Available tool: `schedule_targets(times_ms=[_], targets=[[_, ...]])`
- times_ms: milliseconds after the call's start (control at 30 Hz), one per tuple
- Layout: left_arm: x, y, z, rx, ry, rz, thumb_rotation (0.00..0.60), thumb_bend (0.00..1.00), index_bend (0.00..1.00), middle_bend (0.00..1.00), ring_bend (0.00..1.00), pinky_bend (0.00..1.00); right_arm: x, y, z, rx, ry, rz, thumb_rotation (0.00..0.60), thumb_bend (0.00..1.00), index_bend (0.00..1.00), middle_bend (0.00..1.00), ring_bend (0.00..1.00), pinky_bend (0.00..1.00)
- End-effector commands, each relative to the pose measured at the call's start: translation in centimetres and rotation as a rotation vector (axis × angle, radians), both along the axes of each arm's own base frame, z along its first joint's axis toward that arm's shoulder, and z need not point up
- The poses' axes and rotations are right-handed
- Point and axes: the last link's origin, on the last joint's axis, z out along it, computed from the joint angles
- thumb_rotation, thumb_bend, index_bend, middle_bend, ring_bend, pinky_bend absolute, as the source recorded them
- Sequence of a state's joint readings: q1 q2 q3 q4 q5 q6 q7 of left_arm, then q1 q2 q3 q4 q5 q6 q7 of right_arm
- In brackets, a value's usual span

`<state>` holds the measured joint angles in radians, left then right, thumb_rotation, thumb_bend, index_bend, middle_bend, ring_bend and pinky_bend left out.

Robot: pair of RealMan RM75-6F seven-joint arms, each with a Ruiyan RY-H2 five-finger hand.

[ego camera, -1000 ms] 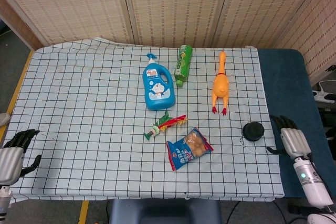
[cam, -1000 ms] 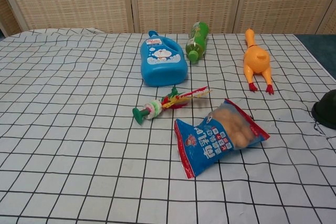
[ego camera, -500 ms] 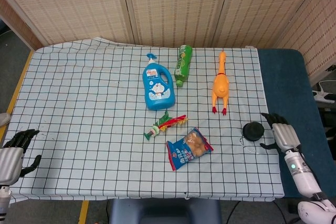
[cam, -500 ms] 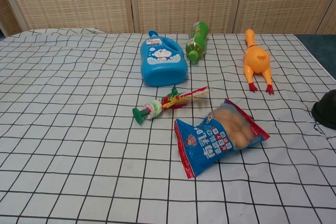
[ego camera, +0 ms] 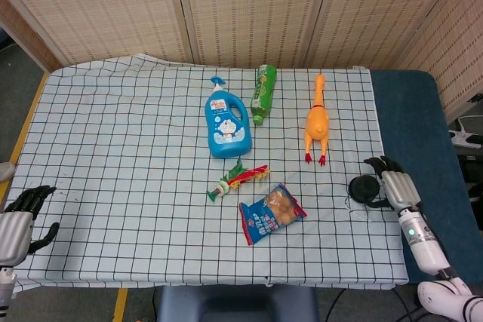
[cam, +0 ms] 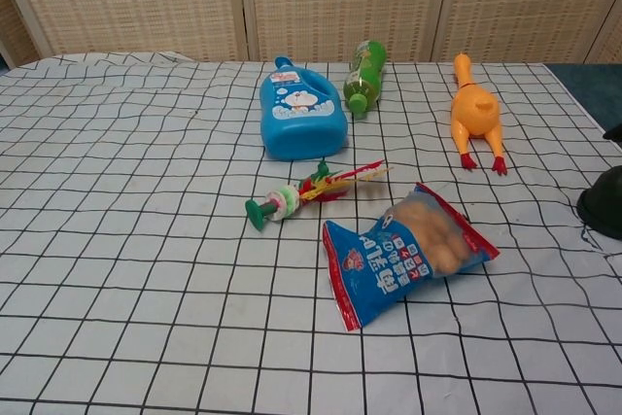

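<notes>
From above, the right hand [ego camera: 394, 186], fingers spread and empty, sits just beside the black disc [ego camera: 364, 188] at the cloth's [ego camera: 113, 148] right edge. The chest view shows the disc and a dark fingertip of the right hand; the left hand [ego camera: 16, 220] waits open, far left.

The right hand [ego camera: 394, 186] sits at the right edge of the checked cloth [ego camera: 113, 148], just beside the black disc [ego camera: 364, 188], with nothing between them. Beyond the disc toward the middle lies the snack bag [ego camera: 272, 213], and just behind it the small rope toy [ego camera: 238, 180]. Further back the blue bottle [ego camera: 226, 125], green bottle [ego camera: 263, 93] and rubber chicken [ego camera: 318, 121] form a row with narrow gaps. The whole left half of the cloth is open room, up to the left hand [ego camera: 18, 220] at its near left corner
</notes>
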<state>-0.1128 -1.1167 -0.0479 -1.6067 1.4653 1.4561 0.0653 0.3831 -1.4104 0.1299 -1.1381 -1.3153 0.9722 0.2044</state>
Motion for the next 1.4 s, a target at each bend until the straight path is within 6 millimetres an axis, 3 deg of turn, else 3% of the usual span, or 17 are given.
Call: schedule_targets(times_ms=[33,900,1067,1400], targets=[[0.0,0.0,0.0,0.0,0.004,-0.002,0.6,0.37,0.17,0.15,0.14,0.35,0.0,0.0,-0.1,0.011,-0.002,-0.003,0.6,0.05,0.16,0.1,0.0,0.08],[0.0,0.0,0.1,-0.003,-0.005,0.001,0.6,0.37,0.17,0.15,0.14,0.35,-0.9,-0.1,-2.2,0.095,0.032,-0.074,0.6,0.05,0.16,0.1,0.0,0.08],[-0.1,0.0,0.1,-0.002,-0.004,0.001,0.6,0.37,0.17,0.15,0.14,0.35,-1.0,0.0,-2.4,0.085,0.04,-0.069,0.6,0.05,0.19,0.21,0.05,0.11],[0.0,0.0,0.1,-0.001,-0.001,-0.004,0.6,0.37,0.17,0.15,0.14,0.35,-1.5,0.1,-2.5,0.074,0.072,-0.072,0.6,0.05,0.38,0.4,0.26,0.29]])
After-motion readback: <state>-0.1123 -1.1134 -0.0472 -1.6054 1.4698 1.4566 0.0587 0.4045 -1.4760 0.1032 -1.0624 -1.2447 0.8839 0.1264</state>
